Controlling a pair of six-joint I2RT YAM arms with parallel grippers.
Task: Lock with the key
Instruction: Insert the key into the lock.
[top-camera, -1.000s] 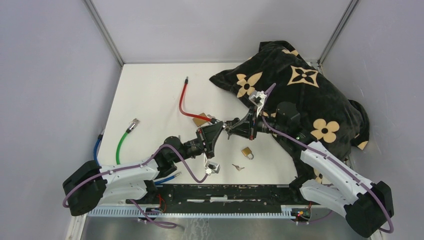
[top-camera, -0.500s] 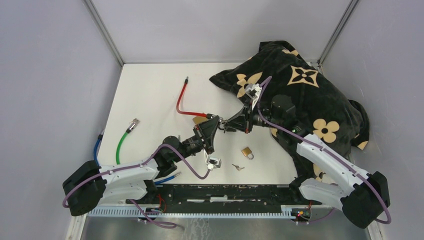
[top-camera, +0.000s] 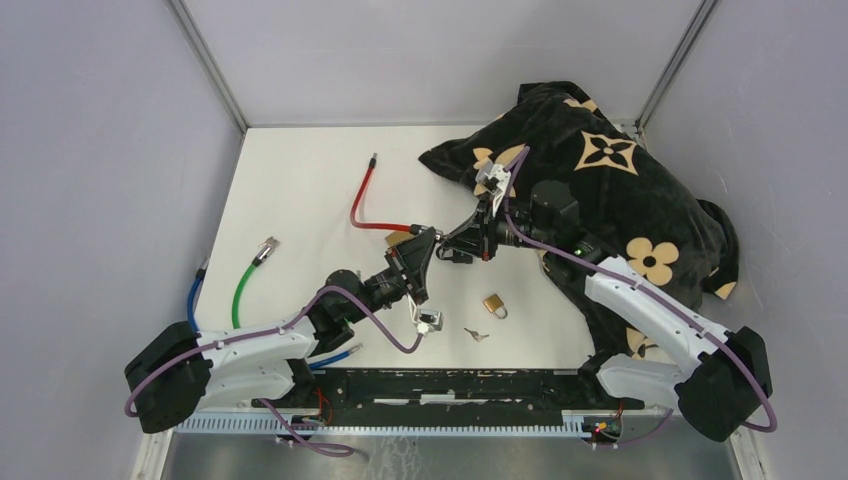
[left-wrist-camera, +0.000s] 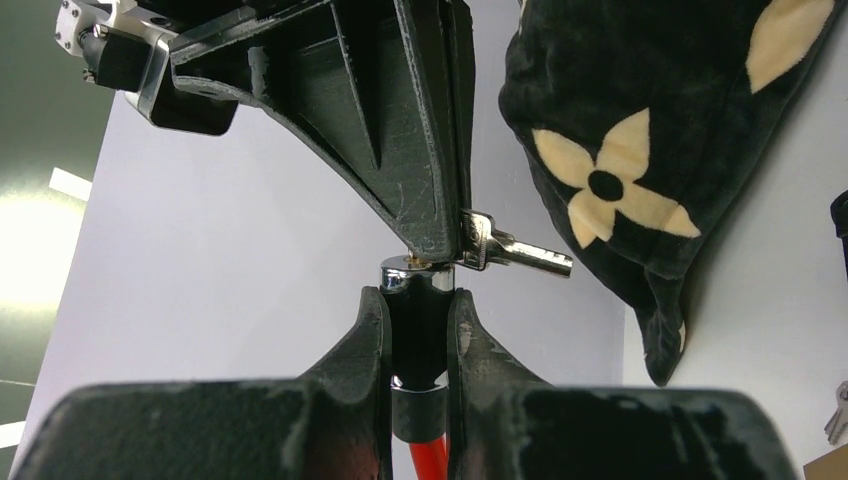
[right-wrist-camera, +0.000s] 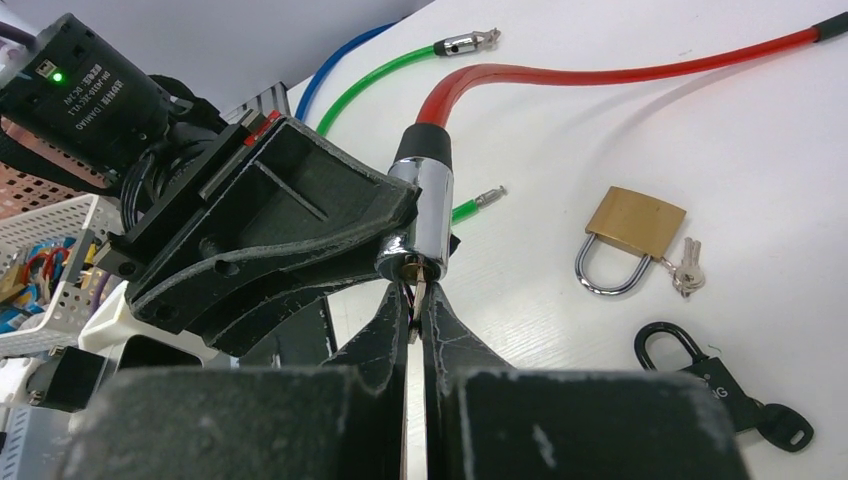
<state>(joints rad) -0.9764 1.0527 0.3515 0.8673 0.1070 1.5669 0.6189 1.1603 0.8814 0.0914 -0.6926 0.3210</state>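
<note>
1. Toward the near edge of the surface (top-camera: 300, 170), a brass padlock (right-wrist-camera: 630, 225) and small loose keys (top-camera: 476, 334) lie apart from the work.
2. Left gripper (left-wrist-camera: 418, 312): the jaws are clenched on the chrome lock cylinder (left-wrist-camera: 414, 274) of the red cable (top-camera: 361, 200). The cylinder is raised over the middle of the surface, its end face turned to the right arm.
3. Right gripper (right-wrist-camera: 412, 300): the jaws are pinched tight on the key (left-wrist-camera: 516, 253), which is seated in the cylinder's end face.
4. Step in hand, as judged: turning the key in the keyway.
   - Keep the blade in line with the cylinder's axis during the turn.
   - Turn it steadily, without side load.
   - Keep it fully seated.
   - The left arm should brace the cylinder against that twist.
   - A skewed blade may bind in the keyway or swivel in the pinch.
5. Beyond, the cable runs toward the far edge, its free end lying loose. A black flowered cushion (top-camera: 600, 170) fills the far right corner.
6. Hard to make out:
   - The jaws cover the keyway in both wrist views, so how far the blade has turned cannot be told.
   - In the left wrist view part of the key juts sideways; which end this is stays unclear.
   - The top view shows the contact only as a dark cluster.
</note>
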